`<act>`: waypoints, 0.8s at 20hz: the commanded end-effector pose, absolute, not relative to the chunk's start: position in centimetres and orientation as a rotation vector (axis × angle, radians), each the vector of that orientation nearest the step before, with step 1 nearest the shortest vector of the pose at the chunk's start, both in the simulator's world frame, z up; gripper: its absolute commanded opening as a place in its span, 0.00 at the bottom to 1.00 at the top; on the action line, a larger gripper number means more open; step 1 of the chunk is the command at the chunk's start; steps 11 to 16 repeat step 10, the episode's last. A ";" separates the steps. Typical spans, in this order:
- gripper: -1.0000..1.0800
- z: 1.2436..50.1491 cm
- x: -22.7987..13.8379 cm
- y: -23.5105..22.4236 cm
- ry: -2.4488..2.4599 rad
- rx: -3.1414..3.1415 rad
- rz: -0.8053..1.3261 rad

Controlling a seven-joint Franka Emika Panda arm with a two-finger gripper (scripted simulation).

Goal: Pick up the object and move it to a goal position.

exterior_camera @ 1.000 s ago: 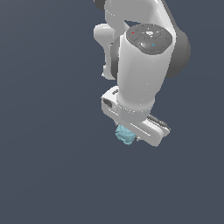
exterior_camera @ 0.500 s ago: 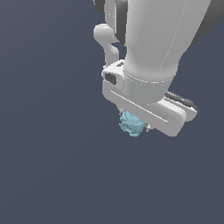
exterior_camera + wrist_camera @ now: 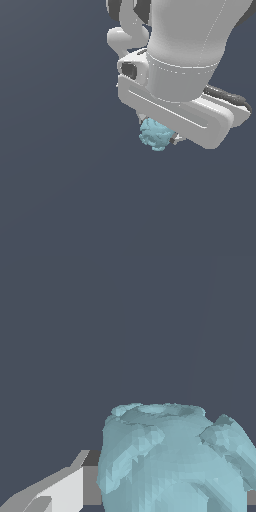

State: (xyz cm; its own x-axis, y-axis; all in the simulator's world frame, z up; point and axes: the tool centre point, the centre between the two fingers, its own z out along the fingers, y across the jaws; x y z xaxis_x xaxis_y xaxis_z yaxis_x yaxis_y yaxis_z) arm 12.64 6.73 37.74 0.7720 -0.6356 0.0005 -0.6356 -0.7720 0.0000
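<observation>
Around everything we see one flat, dark slate-blue field (image 3: 55, 190), even in tone, with no edge, seam, wall or horizon; we cannot tell whether it is a tabletop or a bare backdrop. No shadow falls on it in either view. We find no brand, label or writing anywhere, neither on the arm's white shell nor on the background.

The white arm (image 3: 185, 45) enters from the top of the exterior view, toward its right, and ends in a broad white hand body. Below that body hangs the tool (image 3: 161, 136), mostly hidden by the hand. The object (image 3: 156, 134), a pale cyan-blue bumpy lump, sits tucked right under the hand body, touching it. In the wrist view the object (image 3: 170, 461) fills the near field, and one white and grey finger (image 3: 60, 491) presses against its side. The tool is clamped on the object.
</observation>
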 end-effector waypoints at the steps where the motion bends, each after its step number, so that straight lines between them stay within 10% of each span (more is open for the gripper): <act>1: 0.00 38.2 12.7 6.8 -1.061 2.957 0.000; 16: 0.00 38.7 12.9 6.8 -1.060 2.957 0.000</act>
